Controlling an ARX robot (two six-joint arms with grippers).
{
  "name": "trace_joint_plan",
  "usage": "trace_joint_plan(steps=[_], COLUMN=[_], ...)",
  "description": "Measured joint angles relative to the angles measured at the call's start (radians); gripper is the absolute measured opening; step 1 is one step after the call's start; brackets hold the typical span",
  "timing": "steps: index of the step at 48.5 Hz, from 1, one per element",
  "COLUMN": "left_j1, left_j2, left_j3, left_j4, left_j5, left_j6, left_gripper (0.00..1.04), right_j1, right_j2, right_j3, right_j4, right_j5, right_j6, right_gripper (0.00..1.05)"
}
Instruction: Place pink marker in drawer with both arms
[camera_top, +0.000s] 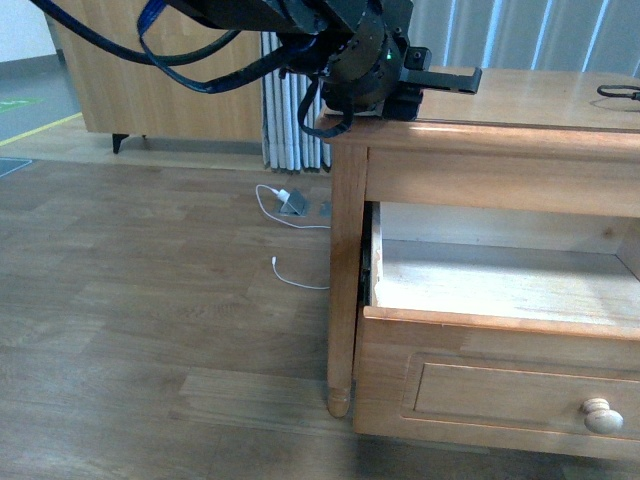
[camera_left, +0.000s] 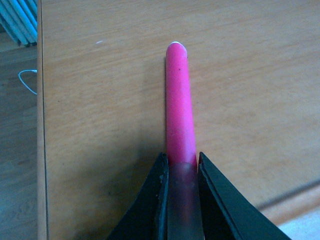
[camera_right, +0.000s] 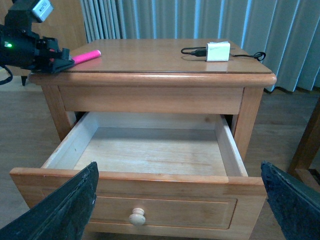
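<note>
- The left tool (camera_left: 182, 162) sits right under its wrist camera, both black fingers pinched onto one end of the pink marker (camera_left: 179, 107). Most of the barrel sticks out past the tips.
- The marker lies along the worktop (camera_left: 100, 125), close to the edge on the left arm's side. I can't tell if it rests on the wood or is just off it.
- The right tool (camera_right: 180, 207) is spread wide and holds nothing, its fingers framing the front of the drawer (camera_right: 150, 150).
- The drawer is pulled well out under the worktop, its inside bare, with the knob (camera_right: 137, 217) on its front.
- A white charger (camera_right: 218, 51) with a black cable sits on the worktop, well apart from the marker.
- Handling, my guess: light, stiff, smooth round plastic, so it is likely to roll, or to swivel between flat fingers.
- You have it by the end, so expect the free end to sag or pivot. A hold nearer mid-barrel would be steadier.
- For the next move, bring it out past the front edge and get low inside the drawer before you let go. Dropped from height, it would likely bounce or roll.
</note>
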Motion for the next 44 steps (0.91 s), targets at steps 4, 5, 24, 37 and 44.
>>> trace_joint_plan(steps=[4,5,24,37,44], left_j1=[0.000,0.000,-0.076,-0.098,-0.106], left_j2=[-0.055,-0.075,-0.394,-0.281,-0.172], left_j3=[-0.082,-0.109,-0.522,-0.513,-0.451], left_j4=[0.040,0.052,0.114,0.129,0.146], left_j5=[0.036,0.051,0.287,0.227,0.204], left_j6=[0.002,0.005,0.171,0.206,0.205], left_gripper=[0.14,0.14,0.14,0.14,0.14], right_j1=[0.000,0.000,0.000,0.000,0.000], right_j2=[0.000,0.000,0.000,0.000,0.000], right_j3=[0.000,0.000,0.000,0.000,0.000], right_j4=[0.000,0.000,0.000,0.000,0.000], right_j5=[0.000,0.000,0.000,0.000,0.000], right_j6=[0.000,0.000,0.000,0.000,0.000], right_gripper=[0.96,0.96,0.96,0.96,0.96])
